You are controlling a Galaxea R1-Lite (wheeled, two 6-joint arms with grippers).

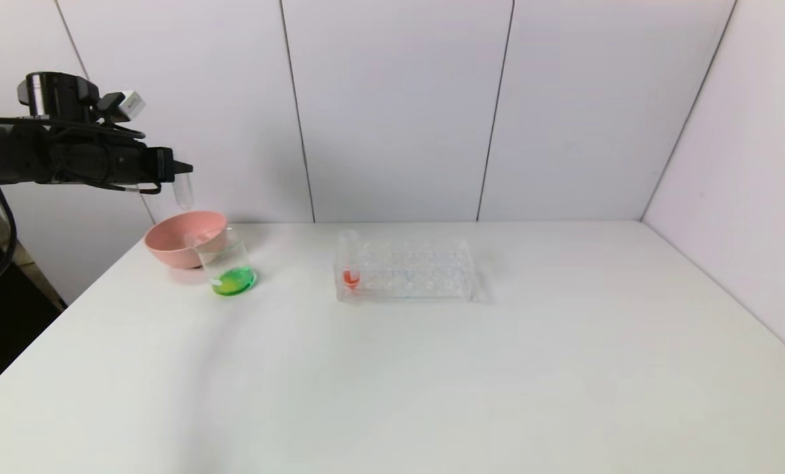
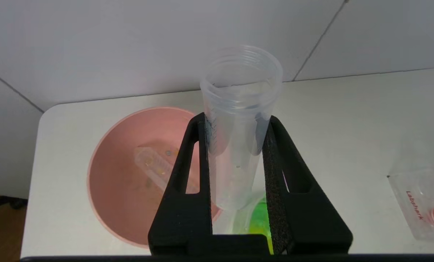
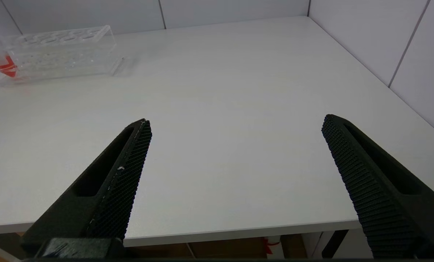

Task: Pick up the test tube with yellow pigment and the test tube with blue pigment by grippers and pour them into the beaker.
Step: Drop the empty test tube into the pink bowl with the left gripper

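My left gripper [image 1: 181, 170] hangs high over the table's far left, shut on a clear test tube [image 1: 183, 189] that looks empty. In the left wrist view both pads of the left gripper [image 2: 237, 118] press this tube [image 2: 240, 72] just below its threaded mouth, where a faint bluish tint shows. Below it stands the beaker [image 1: 227, 263] with green liquid in the bottom [image 2: 255, 218]. A second clear tube with yellow specks [image 2: 153, 165] lies in the pink bowl [image 2: 111, 174]. My right gripper [image 3: 235, 120] is open and empty over the table's near right edge.
The pink bowl [image 1: 168, 232] touches the beaker from behind on the left. A clear many-holed rack [image 1: 405, 270] stands mid-table and holds one tube with red liquid [image 1: 351, 266] at its left end. White walls close off the back and the right side.
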